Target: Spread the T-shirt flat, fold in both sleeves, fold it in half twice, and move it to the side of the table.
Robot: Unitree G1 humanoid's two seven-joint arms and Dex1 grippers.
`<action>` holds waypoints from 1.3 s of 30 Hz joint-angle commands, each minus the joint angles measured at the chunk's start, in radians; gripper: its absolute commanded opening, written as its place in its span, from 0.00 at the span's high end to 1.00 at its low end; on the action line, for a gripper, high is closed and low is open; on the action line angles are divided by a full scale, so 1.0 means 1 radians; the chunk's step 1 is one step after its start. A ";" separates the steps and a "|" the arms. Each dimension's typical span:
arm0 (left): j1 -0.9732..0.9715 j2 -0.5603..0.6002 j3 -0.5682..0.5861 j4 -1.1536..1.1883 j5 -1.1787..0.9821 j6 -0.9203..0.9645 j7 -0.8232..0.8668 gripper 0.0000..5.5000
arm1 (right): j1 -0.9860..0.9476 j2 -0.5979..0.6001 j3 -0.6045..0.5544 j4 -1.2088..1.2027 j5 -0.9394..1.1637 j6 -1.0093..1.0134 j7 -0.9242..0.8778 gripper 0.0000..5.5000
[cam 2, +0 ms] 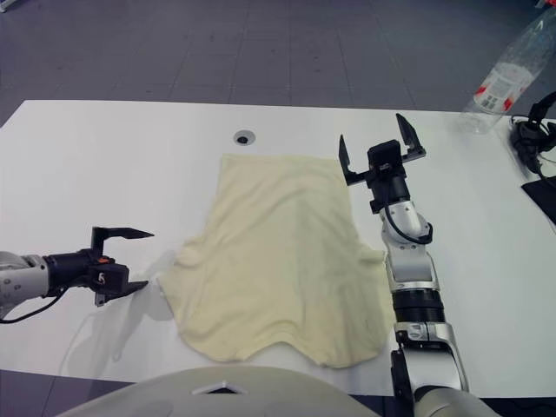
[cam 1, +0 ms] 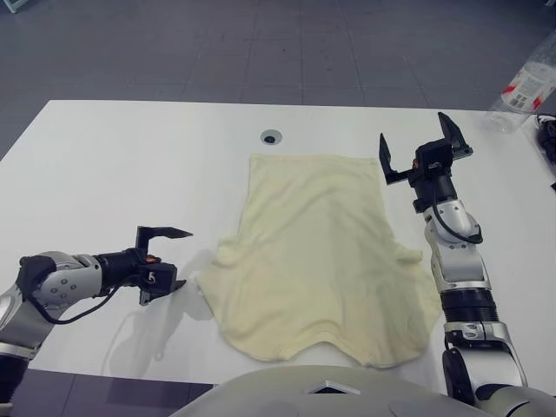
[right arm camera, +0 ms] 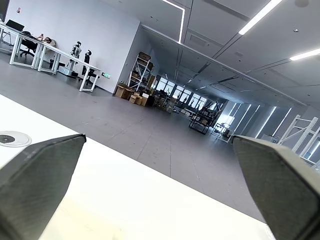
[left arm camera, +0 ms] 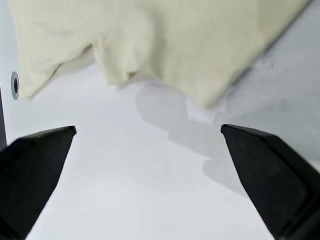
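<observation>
T-shirt [cam 1: 321, 252] spread out — left and right jaws wide, empty

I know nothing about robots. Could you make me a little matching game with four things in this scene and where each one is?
Things: 1 T-shirt; 2 left tool; 3 right tool; 4 plastic bottle.
Places: A far right corner of the table; B open, by the shirt's far right corner; C spread mid-table; D open, left of the shirt.
Pairs: 1-C, 2-D, 3-B, 4-A.
</observation>
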 commanded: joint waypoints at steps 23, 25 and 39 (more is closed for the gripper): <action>-0.157 0.011 -0.178 0.175 -0.076 -0.150 -0.082 0.02 | 0.041 0.016 -0.017 -0.065 -0.023 0.013 0.011 0.02; -0.154 0.019 -0.176 0.157 -0.082 -0.138 -0.090 0.02 | 0.040 0.017 -0.017 -0.064 -0.026 0.012 0.010 0.02; -0.133 0.024 -0.179 0.152 -0.053 -0.119 -0.088 0.41 | 0.041 0.024 -0.010 -0.069 -0.036 0.013 0.018 0.02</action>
